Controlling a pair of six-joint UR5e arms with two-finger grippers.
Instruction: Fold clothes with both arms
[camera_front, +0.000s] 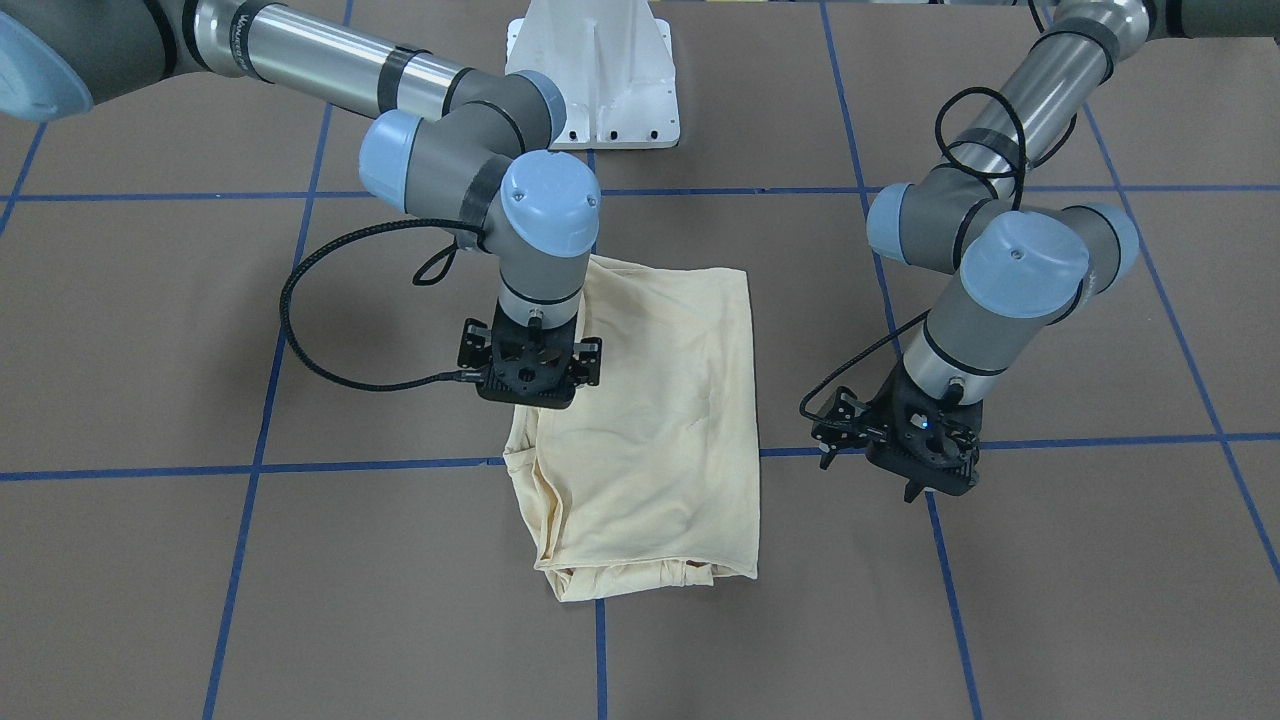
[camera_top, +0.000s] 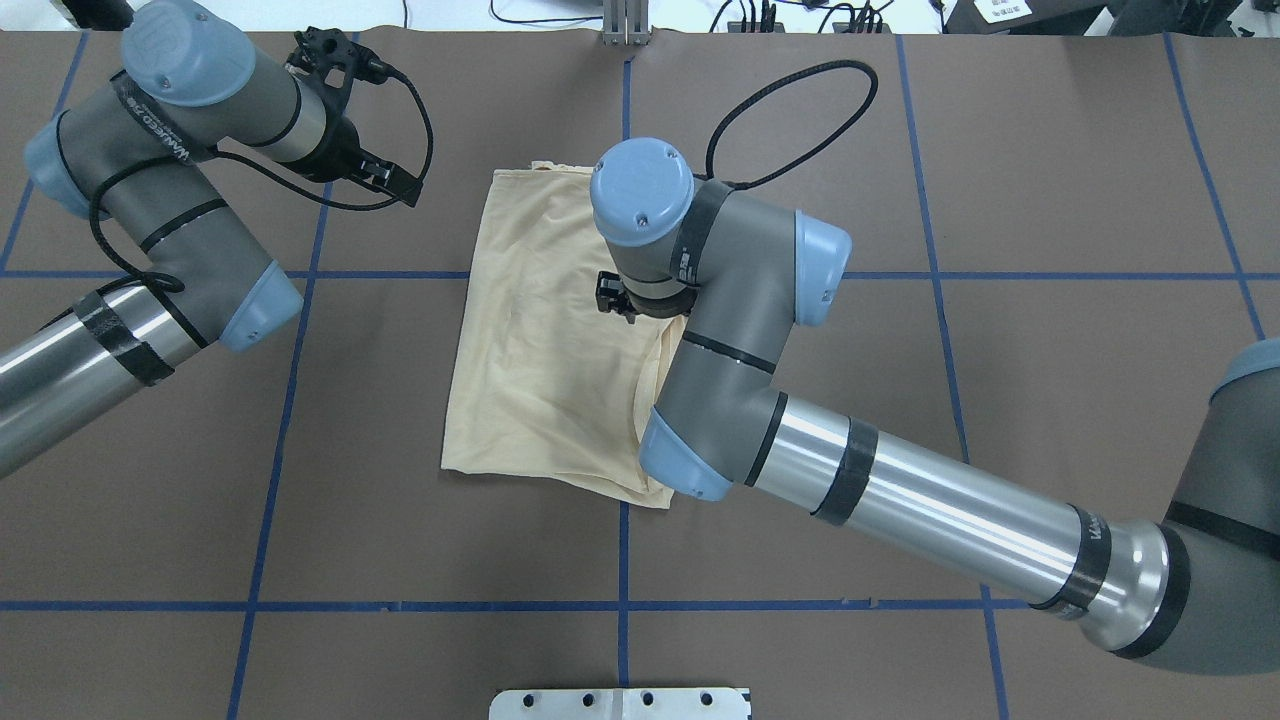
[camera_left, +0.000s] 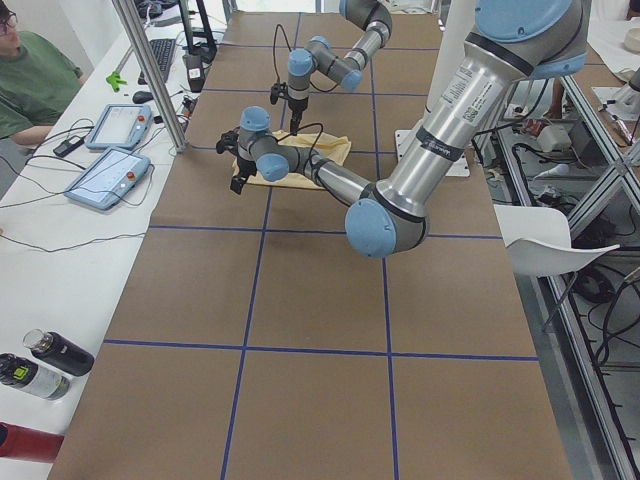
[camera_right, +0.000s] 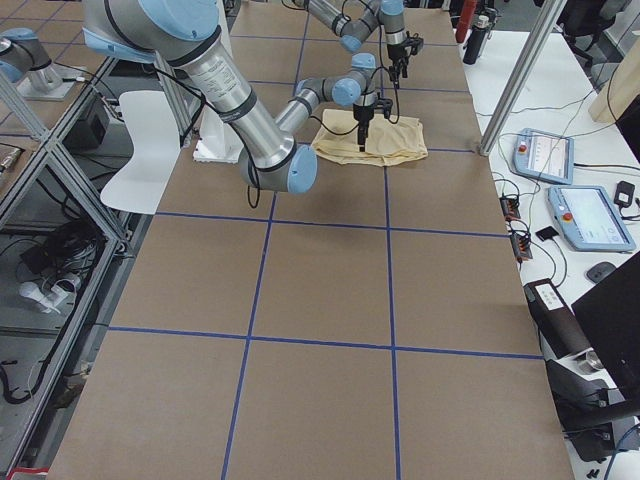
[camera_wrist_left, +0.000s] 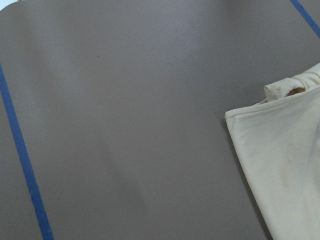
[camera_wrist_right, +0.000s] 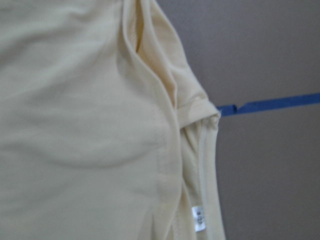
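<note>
Pointing straight down, the right tool (camera_front: 530, 368) is hanging over the T-shirt (camera_front: 660, 420), close to the garment's layered side edge. It is standing wide open and pinching no cloth. Its wrist camera is looking at stacked hems, a tucked fold and the small neck label (camera_wrist_right: 198, 219). The left tool (camera_front: 905, 455) is hovering tilted over bare surface (camera_front: 1080, 600), apart from the shirt's opposite edge and carrying nothing. Its spread is likewise wide.

The shirt is lying folded into a rough rectangle at mid-surface, across a blue tape line (camera_front: 380, 466), with no print showing. It is looking light, thin and limp, so it is likely going to sag and slip apart layer by layer if lifted from one point. Pinching through all the layers along a hemmed edge, one tool at each end, is looking like the safest hold.

The right arm (camera_top: 900, 500) is reaching in with its elbow bent and wrist turned down. The left arm (camera_top: 170, 230) is doubling back, with its wrist angling toward the shirt's far corner.
</note>
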